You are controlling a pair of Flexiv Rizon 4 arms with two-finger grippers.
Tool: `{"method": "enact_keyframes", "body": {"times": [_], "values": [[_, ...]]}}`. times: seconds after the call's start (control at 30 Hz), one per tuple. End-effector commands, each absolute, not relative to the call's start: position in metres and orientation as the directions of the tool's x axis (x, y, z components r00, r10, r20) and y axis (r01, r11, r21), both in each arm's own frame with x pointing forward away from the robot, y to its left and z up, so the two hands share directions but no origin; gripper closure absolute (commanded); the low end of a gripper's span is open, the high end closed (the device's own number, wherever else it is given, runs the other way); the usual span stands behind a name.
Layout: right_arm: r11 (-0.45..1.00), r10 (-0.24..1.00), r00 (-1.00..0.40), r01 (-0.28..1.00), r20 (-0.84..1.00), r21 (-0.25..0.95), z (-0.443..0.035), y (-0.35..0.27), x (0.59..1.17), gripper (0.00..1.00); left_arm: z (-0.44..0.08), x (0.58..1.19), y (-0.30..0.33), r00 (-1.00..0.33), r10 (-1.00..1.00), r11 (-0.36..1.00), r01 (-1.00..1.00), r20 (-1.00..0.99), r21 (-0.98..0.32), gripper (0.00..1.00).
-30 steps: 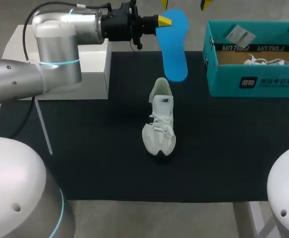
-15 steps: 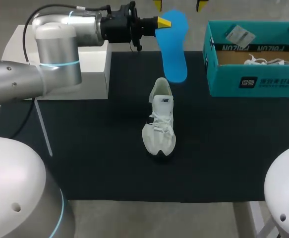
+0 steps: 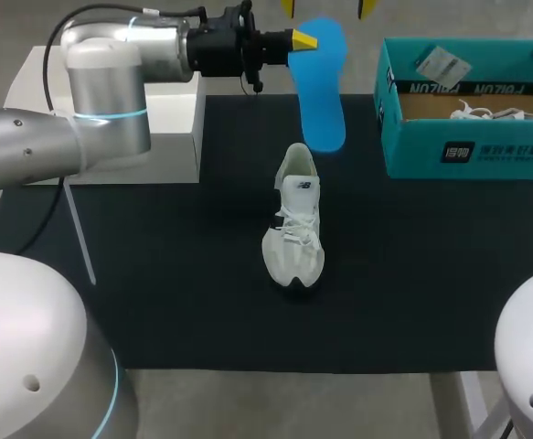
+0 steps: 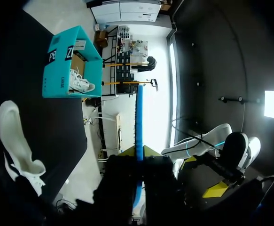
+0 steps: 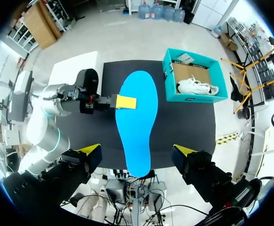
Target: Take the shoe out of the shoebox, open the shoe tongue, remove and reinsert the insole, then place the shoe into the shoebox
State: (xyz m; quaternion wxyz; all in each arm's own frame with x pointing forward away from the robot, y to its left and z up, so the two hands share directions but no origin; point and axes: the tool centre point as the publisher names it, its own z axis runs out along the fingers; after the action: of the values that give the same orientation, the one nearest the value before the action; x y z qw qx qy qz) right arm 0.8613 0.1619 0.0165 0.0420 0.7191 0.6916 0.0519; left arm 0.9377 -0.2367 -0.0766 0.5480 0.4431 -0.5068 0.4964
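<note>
I have the left end effector (image 4: 138,153) pinching the blue insole (image 3: 323,87) by its side edge near one end. In the left wrist view the insole runs edge-on straight out between the two yellow tips, which press on it from both sides. The insole hangs in the air over the far part of the counter (image 3: 156,302), just beyond the heel of the white shoe (image 3: 293,219) and not touching it. The shoe stands upright on its sole near the middle of the black mat, toe toward me, heel toward the far edge and laces up. The right end effector (image 5: 137,150) hovers above the insole with its fingers spread wide. From its wrist view the insole lies well inside the gap and touches neither tip. The teal shoebox (image 3: 472,151) sits open at the far right of the counter, well apart from the shoe. It holds a second white shoe (image 5: 197,86) and a paper tag (image 3: 441,64). A white block (image 3: 111,110) sits at the far left, under my left arm.
</note>
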Motion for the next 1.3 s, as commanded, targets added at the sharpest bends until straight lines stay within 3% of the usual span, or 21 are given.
{"method": "enact_keyframes", "body": {"times": [0.03,0.9,1.3], "values": [[-0.041,0.999,0.039,0.990,0.018,0.133,0.017,0.161,0.861,0.00,-0.078,0.939,-0.237,-0.007,0.096,0.118,-0.993,0.995,-0.018,1.00],[-0.041,0.999,0.039,0.990,0.018,0.133,0.017,0.161,0.861,0.00,-0.078,0.939,-0.237,-0.007,0.096,0.118,-0.993,0.995,-0.018,1.00],[-0.196,0.818,0.135,0.979,0.560,0.051,0.014,0.115,0.861,0.00,-0.078,0.939,-0.237,-0.007,0.096,0.118,-0.993,0.995,-0.018,1.00]]}}
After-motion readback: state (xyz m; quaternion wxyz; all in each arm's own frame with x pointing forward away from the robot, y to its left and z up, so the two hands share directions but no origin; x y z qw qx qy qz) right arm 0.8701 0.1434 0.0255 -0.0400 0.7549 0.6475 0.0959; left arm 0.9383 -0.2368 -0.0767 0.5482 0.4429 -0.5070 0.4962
